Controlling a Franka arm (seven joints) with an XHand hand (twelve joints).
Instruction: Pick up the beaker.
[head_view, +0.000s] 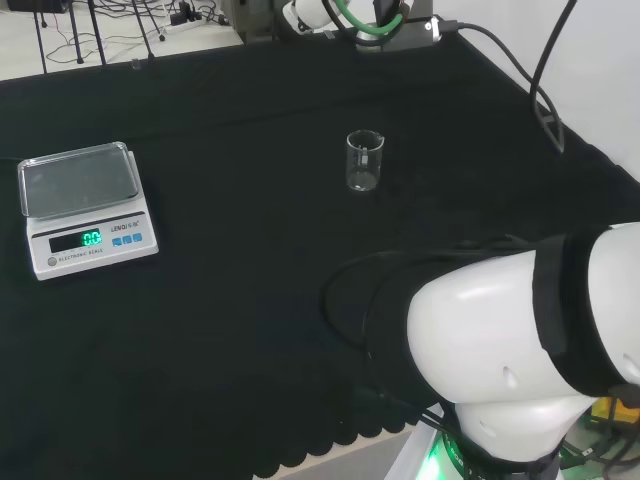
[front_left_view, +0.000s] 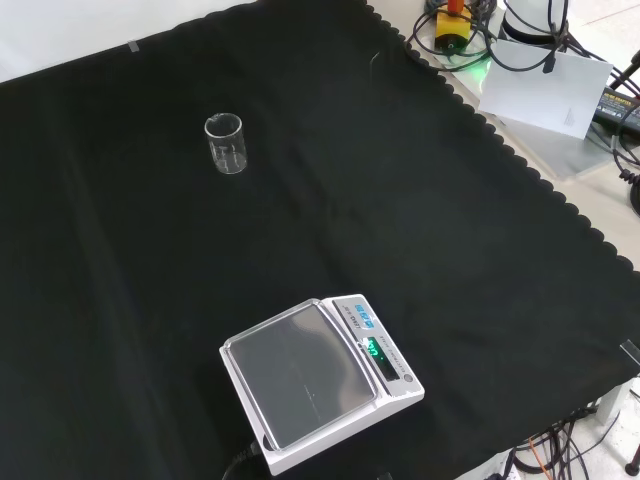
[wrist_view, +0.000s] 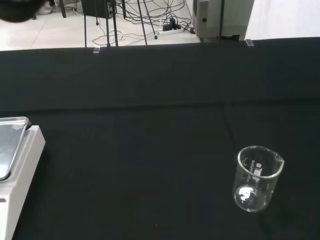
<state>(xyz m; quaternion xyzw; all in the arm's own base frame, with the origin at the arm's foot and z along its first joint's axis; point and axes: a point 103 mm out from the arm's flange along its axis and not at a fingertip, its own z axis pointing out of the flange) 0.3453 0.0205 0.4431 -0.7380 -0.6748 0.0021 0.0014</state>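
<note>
One clear glass beaker (head_view: 364, 160) stands upright on the black cloth of the table (head_view: 240, 300), and nothing touches it. In the head view it sits a little above and right of the middle, well apart from the white electronic scale (head_view: 85, 208) at the left edge. In the front view the same beaker (front_left_view: 226, 144) is up in the far left part of the cloth, with the scale (front_left_view: 318, 380) low and near the camera, so the two are well apart in that view as well. The wrist view looks across the cloth at the beaker (wrist_view: 256, 178); it appears empty, though with clear glass on black I would not swear to that. A pouring lip shows on its rim, and a corner of the scale (wrist_view: 17, 165) sits at the picture's edge.

As for the hand, I cannot tell whether it is spread or curled. The arm's big white link (head_view: 520, 350) fills the lower right of the head view.

Judging from this, the task is at its first step: the approach, with no grasp begun. The next move calls for bringing the hand across to the beaker, lining it up with the glass wall, and closing round the body below the rim without knocking the light vessel over or sliding it along the cloth.
</note>
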